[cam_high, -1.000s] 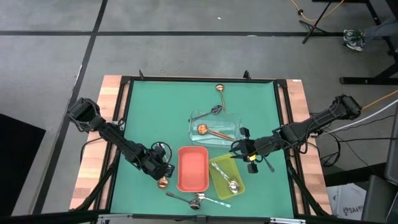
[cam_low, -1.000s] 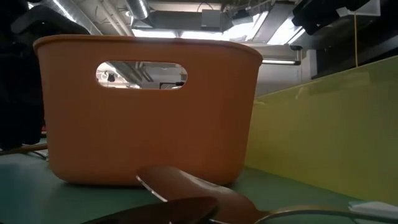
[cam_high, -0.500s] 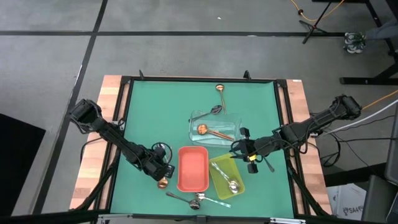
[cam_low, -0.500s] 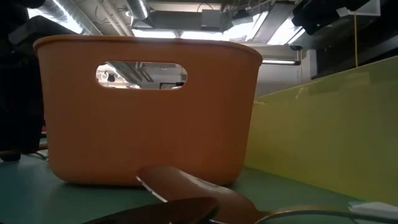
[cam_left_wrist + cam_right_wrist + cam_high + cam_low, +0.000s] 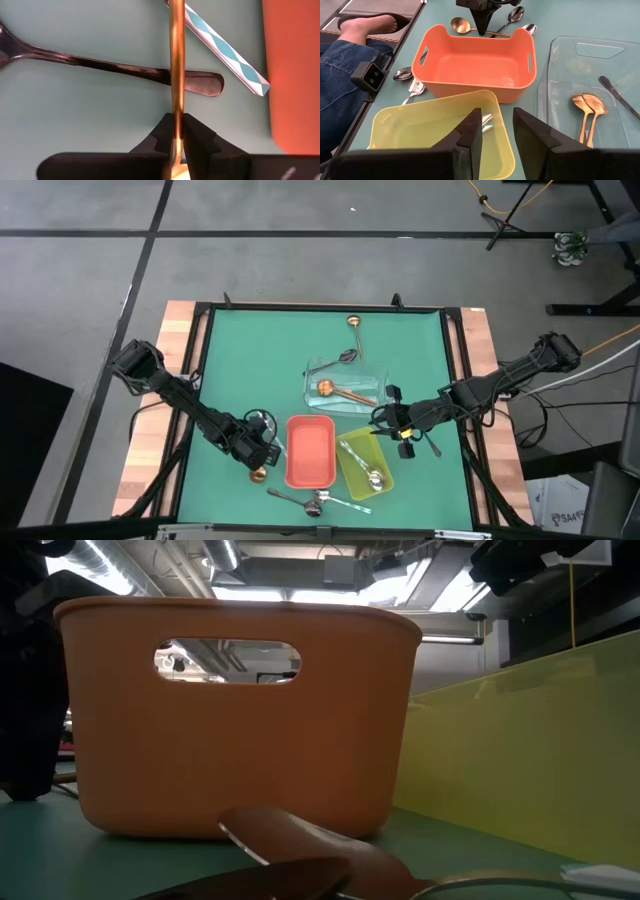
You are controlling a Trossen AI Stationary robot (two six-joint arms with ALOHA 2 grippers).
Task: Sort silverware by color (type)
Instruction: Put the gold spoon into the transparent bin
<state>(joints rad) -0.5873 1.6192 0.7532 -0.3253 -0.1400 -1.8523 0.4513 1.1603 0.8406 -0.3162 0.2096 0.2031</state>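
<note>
Left claw (image 5: 262, 461) in the lower left part of the high view, just left of the red tray (image 5: 310, 451), clamped on the handle of a copper spoon (image 5: 259, 474) whose bowl showed just below it on the green worktop (image 5: 260, 370). In the left wrist view, handle pinched between both fingers (image 5: 161, 136), above a dark spoon (image 5: 100, 65) and a blue-and-white patterned utensil (image 5: 225, 50).

Right claw (image 5: 385, 420) right of centre, over the yellow-green tray (image 5: 352, 471), fingers parted and holding nothing. Silver spoons (image 5: 372, 476) lay inside that tray. Two copper spoons (image 5: 587, 107) and a dark utensil (image 5: 617, 95) rested in the clear tray (image 5: 345, 385). Another copper spoon (image 5: 354, 328) lay near the upper middle of the worktop. More silver pieces (image 5: 318, 502) lay below the red tray. A person's leg in jeans (image 5: 340, 70) showed at the left edge of the right wrist view.
</note>
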